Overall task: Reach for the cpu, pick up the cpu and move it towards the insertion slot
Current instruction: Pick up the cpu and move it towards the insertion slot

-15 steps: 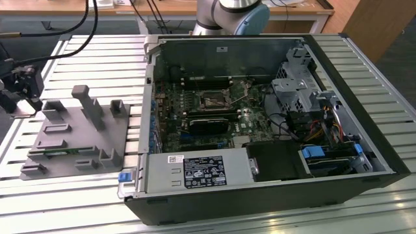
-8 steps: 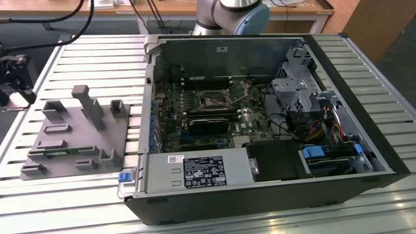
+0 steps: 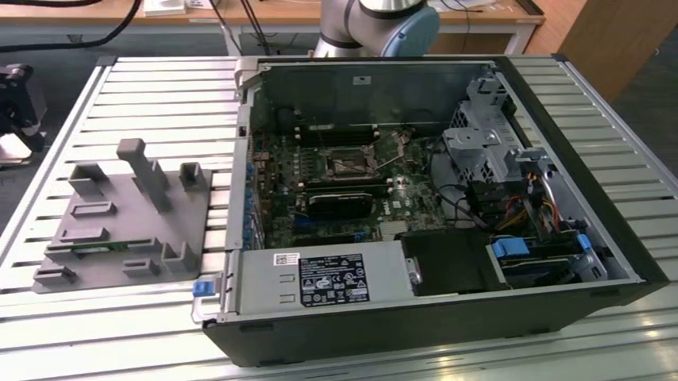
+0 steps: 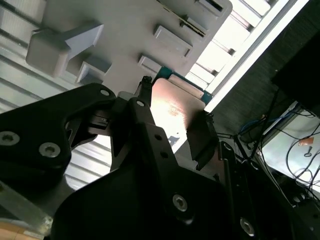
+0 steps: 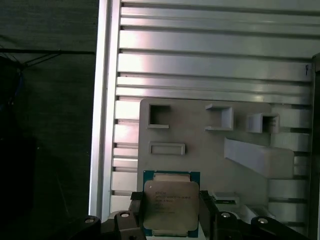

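The cpu [image 5: 170, 200], a flat square chip with a shiny silver top and a green rim, sits between my gripper's [image 5: 171, 209] two black fingers [image 5: 136, 210], which press on its opposite edges. In the second wrist view the cpu [image 4: 172, 106] is clamped the same way in the gripper [image 4: 172, 119], and it hangs above the grey plastic fixture [image 4: 130, 35]. The insertion slot [image 3: 348, 164], a dark square socket with a thin metal frame, lies on the motherboard inside the open computer case [image 3: 424, 325], away from the fixture.
The grey fixture [image 3: 117, 222] with posts and pockets lies on the slatted metal table [image 3: 159, 87], at the exterior view's left of the case. The case holds a long black card [image 3: 339, 202], drive cages [image 3: 482, 143], cables and a power supply [image 3: 317, 278]. The arm's base [image 3: 382, 24] stands behind.
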Available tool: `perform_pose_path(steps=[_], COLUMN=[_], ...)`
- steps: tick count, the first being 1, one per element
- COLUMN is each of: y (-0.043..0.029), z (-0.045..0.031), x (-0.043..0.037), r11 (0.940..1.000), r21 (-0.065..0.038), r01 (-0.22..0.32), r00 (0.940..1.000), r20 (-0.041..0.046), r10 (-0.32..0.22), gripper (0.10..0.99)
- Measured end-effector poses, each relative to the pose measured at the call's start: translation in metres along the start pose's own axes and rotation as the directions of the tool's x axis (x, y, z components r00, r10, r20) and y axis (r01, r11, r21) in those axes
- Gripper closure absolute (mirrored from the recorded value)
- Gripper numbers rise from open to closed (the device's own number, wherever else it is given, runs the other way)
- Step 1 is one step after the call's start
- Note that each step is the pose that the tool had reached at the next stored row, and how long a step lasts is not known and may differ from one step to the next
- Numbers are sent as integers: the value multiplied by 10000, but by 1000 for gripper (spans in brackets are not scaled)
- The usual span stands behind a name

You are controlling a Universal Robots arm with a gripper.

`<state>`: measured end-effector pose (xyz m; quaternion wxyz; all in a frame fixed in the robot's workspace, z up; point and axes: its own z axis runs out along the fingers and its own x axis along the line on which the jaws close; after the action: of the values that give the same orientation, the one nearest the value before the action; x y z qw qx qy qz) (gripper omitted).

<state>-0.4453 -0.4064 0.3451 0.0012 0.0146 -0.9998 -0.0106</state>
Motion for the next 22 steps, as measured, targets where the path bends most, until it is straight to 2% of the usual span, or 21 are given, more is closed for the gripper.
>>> perform_pose_path(steps=[16,22], y=[16,13], z=[-716,-730], x=[1,-93], r11=[10000,10000], r21=[9,8], r01=[0,0], r00=[10000,10000], r20=[2,1], r10=[0,0], gripper=[557,557])
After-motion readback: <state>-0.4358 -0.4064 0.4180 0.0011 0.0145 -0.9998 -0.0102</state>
